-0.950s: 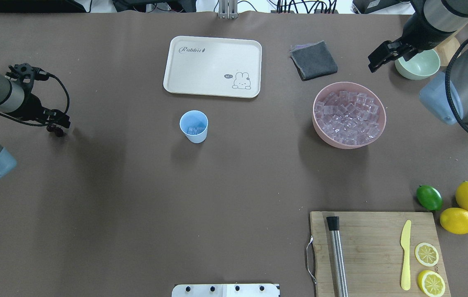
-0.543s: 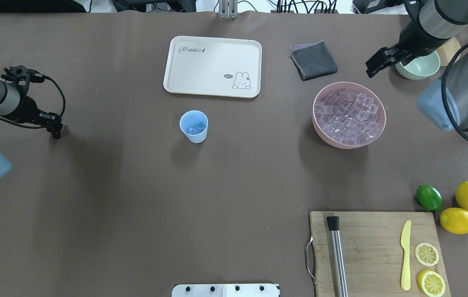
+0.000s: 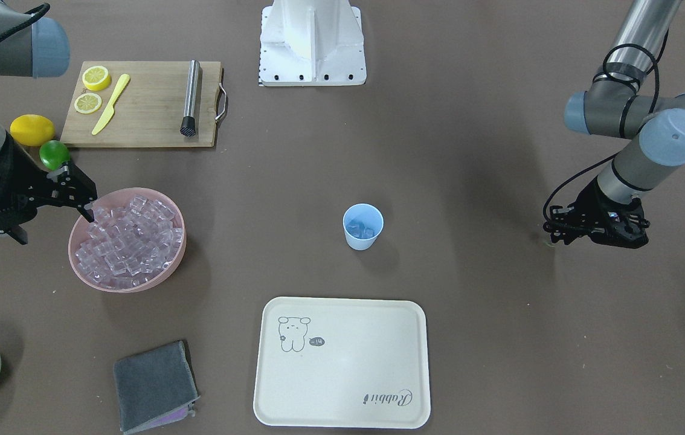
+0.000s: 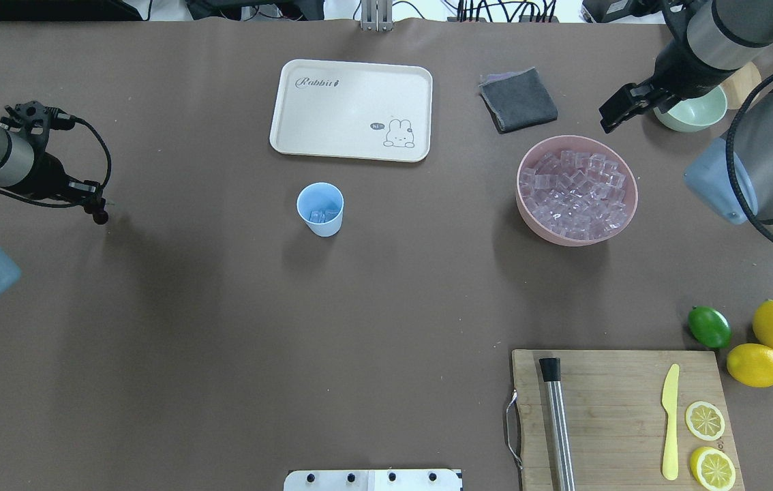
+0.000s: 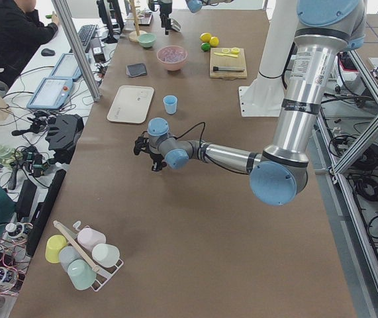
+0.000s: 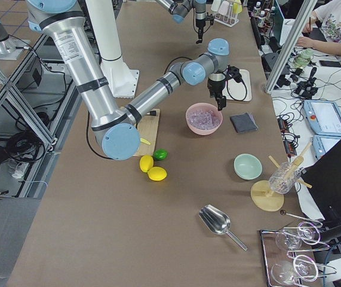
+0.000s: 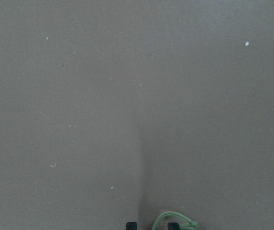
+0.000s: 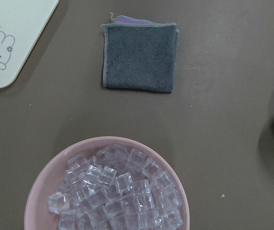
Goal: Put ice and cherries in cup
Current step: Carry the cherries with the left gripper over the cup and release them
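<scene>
Left fingers (image 4: 91, 203) look to be still closing on the stem of the cherries (image 4: 101, 218), which hang well to the view-left of the cup (image 4: 320, 209) in the overhead view. Not delivered yet. Right fingers (image 4: 611, 117) are far view-right of the cup, past the pink bowl (image 4: 520, 198) and just beside the pale green bowl (image 4: 693, 128). Cup is upright on the worktop (image 4: 223, 327) with a few cubes of ice (image 4: 322, 215) in its bottom, so the ice step is at least started. The bulk of the ice is heaped in the pink bowl.

Front view: right fingers read as apart and empty, tips at the pink bowl's rim. Cup is smooth light-blue plastic, round, slightly tapered, no handle.

Left side view: near arm reaches low, cup beyond it. Fingers too small to judge.

Right side view: near arm's wrist is above the pink bowl. Nothing more to read.

Left wrist: matte brown worktop, thin green stem (image 7: 174, 219) looped at the fingertips. Fruit is out of frame.

Right wrist: clear glassy cubes, hard-edged, piled loose. Fuzzy grey cloth (image 8: 140, 56) beyond them.

Left to do, my read: cherries into cup, maybe more ice.
</scene>
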Tool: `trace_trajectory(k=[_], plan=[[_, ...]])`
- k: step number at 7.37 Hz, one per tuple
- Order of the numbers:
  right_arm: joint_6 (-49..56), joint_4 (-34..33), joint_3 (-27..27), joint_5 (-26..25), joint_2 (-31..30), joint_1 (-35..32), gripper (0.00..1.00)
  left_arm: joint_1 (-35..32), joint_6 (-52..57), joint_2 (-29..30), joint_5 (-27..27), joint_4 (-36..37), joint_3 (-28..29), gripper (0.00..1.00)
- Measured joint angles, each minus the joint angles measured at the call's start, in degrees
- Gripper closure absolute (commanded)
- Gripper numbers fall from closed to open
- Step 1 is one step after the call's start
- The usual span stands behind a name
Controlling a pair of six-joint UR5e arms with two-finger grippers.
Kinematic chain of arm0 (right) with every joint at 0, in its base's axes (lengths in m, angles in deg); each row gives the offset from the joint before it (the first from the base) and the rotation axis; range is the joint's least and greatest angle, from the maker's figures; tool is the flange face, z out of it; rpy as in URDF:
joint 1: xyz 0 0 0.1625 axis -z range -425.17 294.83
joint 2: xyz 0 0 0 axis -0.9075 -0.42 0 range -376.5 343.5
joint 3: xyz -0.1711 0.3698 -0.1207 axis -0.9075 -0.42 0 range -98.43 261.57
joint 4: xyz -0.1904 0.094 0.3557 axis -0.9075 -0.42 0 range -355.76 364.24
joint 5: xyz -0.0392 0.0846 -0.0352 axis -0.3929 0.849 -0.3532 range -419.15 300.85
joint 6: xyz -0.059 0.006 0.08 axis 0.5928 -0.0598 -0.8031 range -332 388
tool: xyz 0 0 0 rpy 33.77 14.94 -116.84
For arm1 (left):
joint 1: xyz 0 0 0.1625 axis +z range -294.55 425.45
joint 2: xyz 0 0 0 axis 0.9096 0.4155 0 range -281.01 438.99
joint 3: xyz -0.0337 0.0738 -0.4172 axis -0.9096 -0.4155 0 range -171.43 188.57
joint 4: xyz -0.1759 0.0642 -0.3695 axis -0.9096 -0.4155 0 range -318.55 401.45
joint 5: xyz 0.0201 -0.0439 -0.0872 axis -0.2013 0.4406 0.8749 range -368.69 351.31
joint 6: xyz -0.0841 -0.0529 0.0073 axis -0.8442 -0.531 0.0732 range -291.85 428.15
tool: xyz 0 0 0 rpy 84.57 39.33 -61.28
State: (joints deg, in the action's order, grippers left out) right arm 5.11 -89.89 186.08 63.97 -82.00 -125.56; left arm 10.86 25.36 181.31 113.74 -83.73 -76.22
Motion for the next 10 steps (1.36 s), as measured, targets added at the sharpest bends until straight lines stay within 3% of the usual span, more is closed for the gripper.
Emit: trace_trajectory(k=[2, 6, 9, 10], plan=[[1.03, 0.06, 0.44, 0.39, -1.64, -0.17, 0.01, -0.33, -0.65, 4.41, 0.45, 2.45, -1.42, 1.0], [12.56, 0.2, 0.63, 4.84, -7.21, -5.18, 0.01, 4.87, -15.22, 24.77, -0.92, 13.94, -2.1, 1.0], [25.25, 0.02, -3.55, 7.6, -8.97, -11.53, 0.01, 13.05, -21.89, 28.15, -7.55, 15.1, -3.39, 1.0], [29.12, 0.05, -5.48, 8.56, -9.06, -13.58, 0.01, 15.02, -22.39, 28.22, -9.35, 15.11, -3.49, 0.9]])
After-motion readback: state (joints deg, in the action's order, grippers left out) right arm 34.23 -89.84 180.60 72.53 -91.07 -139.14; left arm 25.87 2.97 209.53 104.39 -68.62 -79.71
